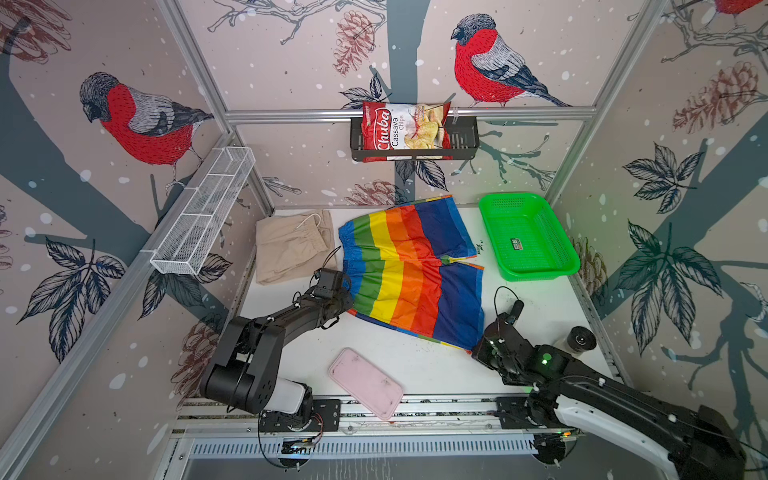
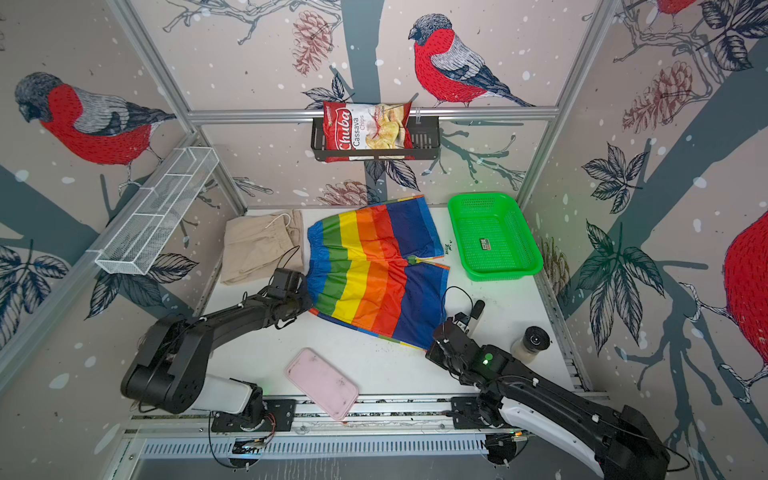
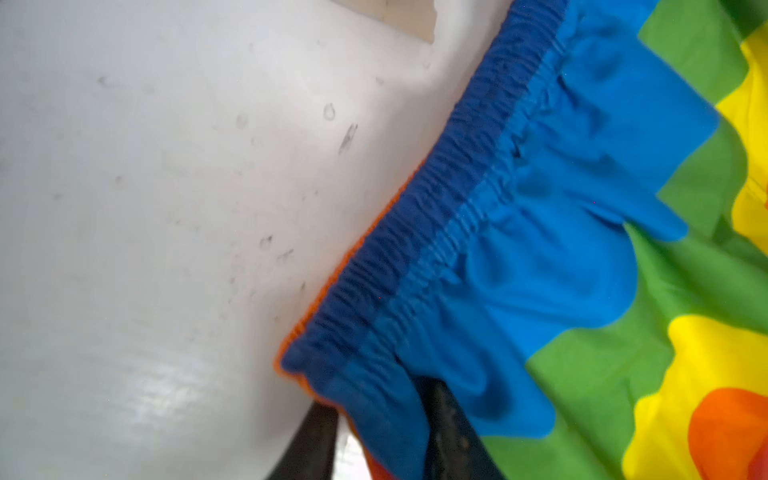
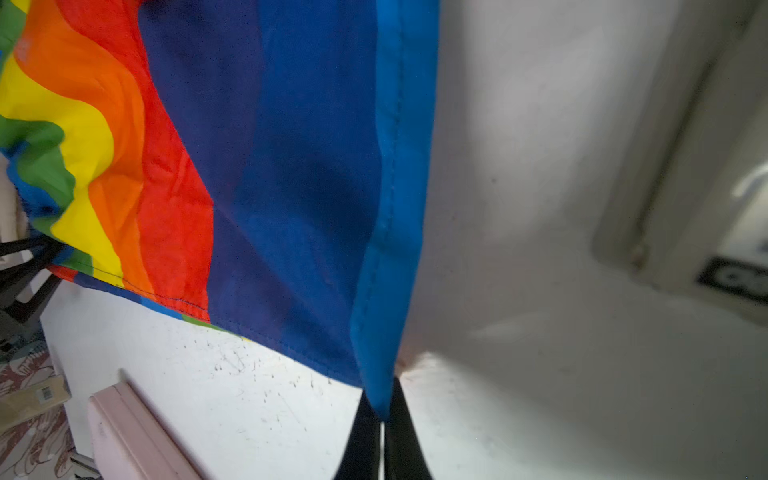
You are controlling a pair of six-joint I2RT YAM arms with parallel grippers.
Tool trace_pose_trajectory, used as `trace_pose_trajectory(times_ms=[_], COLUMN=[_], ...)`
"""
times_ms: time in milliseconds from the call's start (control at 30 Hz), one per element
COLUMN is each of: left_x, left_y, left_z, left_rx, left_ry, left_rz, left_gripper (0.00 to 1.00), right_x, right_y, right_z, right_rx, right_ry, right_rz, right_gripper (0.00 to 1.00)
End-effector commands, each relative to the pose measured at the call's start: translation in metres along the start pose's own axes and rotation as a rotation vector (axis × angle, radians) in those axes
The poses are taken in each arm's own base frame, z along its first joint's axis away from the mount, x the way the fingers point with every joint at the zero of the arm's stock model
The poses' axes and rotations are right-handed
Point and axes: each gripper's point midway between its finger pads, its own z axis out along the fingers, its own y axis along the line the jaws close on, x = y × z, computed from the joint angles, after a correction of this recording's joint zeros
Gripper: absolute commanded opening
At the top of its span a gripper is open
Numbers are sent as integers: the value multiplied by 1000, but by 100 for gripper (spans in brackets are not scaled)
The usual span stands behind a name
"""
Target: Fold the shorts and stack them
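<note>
The fold of the shiny rainbow-striped drawstring shorts looks about to start: both corners should rise together and level, so one leg lands squarely on the other. The shorts lie flat on the white worktop, just beside the green plastic mesh basket. The right fingers are clamped on the blue hem corner on the basket's side. The left fingers straddle the waistband corner away from the basket; whether they pinch it I cannot tell.

Black left arm and right arm reach low: right gripper pinches the shiny rainbow-striped shorts at the hem, left gripper straddles the waistband.
</note>
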Motion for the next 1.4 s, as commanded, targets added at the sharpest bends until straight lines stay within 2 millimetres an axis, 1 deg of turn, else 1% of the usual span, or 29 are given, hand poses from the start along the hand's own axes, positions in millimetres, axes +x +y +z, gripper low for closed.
trace_pose_trajectory(times_ms=[0,33,100,167,267,367,433,533,633,700,800,867,933,1033,1100,1167,1267,1367], left_x=[-3,-5,-7,-8,-12,-23,-37,-62,-80,-84,-78,-69,-61,-57,-55,-54,-54,-60], left_y=[1,-1,-4,-7,-9,-13,-14,-17,-28,-35,-48,-56,-59,-59,-58,-58,-56,-57], left_z=[4,3,-3,-13,-35,-63,-86,-118,-145,-157,-170,-178,-186,-194,-193,-188,-174,-158], left_rx=[-21,-23,-19,-5,14,31,25,35,72,98,182,250,293,308,309,304,278,254], left_ry=[1,6,12,14,-12,-62,-123,-246,-309,-310,-282,-255,-233,-224,-215,-210,-194,-180], left_rz=[11,15,23,29,27,25,9,4,0,-1,24,38,32,31,31,30,26,18], left_gripper=[5,0,0,0,0,0,0,0,0,0,0,0,0,0,0,0,0,0], right_x=[-6,-7,-12,-22,-47,-77,-97,-116,-120,-121,-122,-122,-124,-131,-138,-148,-170,-201], right_y=[-12,-11,-11,-6,4,28,46,74,96,99,99,101,104,113,121,132,150,166], right_z=[-5,-7,-12,-21,-44,-75,-99,-129,-144,-150,-162,-175,-191,-212,-218,-218,-217,-211], right_rx=[44,42,49,60,94,104,104,49,-41,-78,-125,-174,-231,-282,-274,-237,-157,-59], right_ry=[-28,-31,-46,-81,-178,-280,-351,-428,-463,-484,-512,-535,-569,-619,-642,-665,-731,-807], right_rz=[-2,-1,-12,-35,-89,-168,-223,-299,-361,-367,-342,-317,-286,-264,-282,-313,-360,-389], right_gripper=[0,0,0,0,0,0,0,0,0,0,0,0,0,0,0,0,0,0])
